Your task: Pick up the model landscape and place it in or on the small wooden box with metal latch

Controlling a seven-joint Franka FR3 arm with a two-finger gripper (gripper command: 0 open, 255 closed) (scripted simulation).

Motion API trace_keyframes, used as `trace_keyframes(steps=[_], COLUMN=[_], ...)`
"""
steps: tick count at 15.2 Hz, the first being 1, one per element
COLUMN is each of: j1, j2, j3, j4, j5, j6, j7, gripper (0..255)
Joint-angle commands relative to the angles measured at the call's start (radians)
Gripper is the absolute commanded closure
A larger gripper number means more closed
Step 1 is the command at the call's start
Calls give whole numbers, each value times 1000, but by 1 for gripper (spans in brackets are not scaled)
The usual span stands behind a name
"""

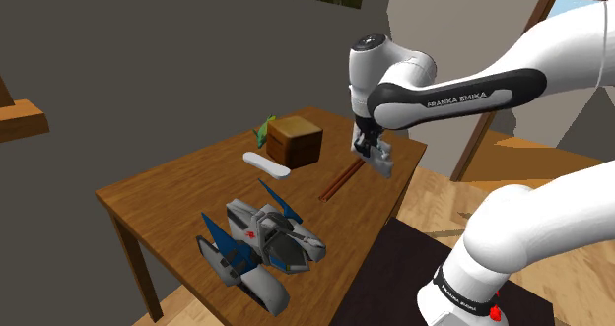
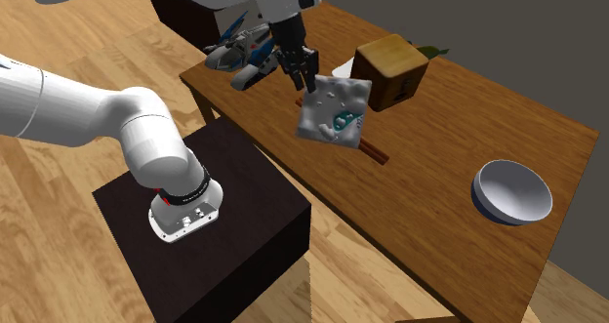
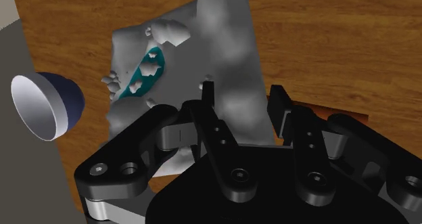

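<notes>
The model landscape (image 2: 334, 108) is a grey, bumpy square slab with a teal lake patch. It hangs tilted above the table, clasped by one edge in my gripper (image 2: 302, 74), which is shut on it. In the shoulder view the landscape (image 1: 379, 160) dangles below the gripper (image 1: 367, 143), to the right of the small wooden box (image 1: 296, 140). The box (image 2: 389, 70) stands closed on the table, apart from the landscape. In the wrist view the landscape (image 3: 203, 74) runs out from between the fingers (image 3: 208, 101).
A brown stick (image 1: 338, 181) lies on the wooden table (image 1: 168, 191) under the landscape. A white bar (image 1: 265, 164) and a green thing (image 1: 262, 132) lie by the box. A blue-grey toy spaceship (image 1: 258, 240) sits near the front. A blue-and-white bowl (image 2: 511, 192) stands farther along.
</notes>
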Motion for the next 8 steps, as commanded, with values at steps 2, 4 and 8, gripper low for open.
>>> trace_keyframes(steps=[2, 4, 8], j1=[2, 3, 3], j2=[-9, -14, -22], j3=[0, -1, -2], j4=[35, 57, 104], j5=[8, 11, 18], j6=[-41, -66, -116], j7=[-18, -29, -52], gripper=[255, 255, 255])
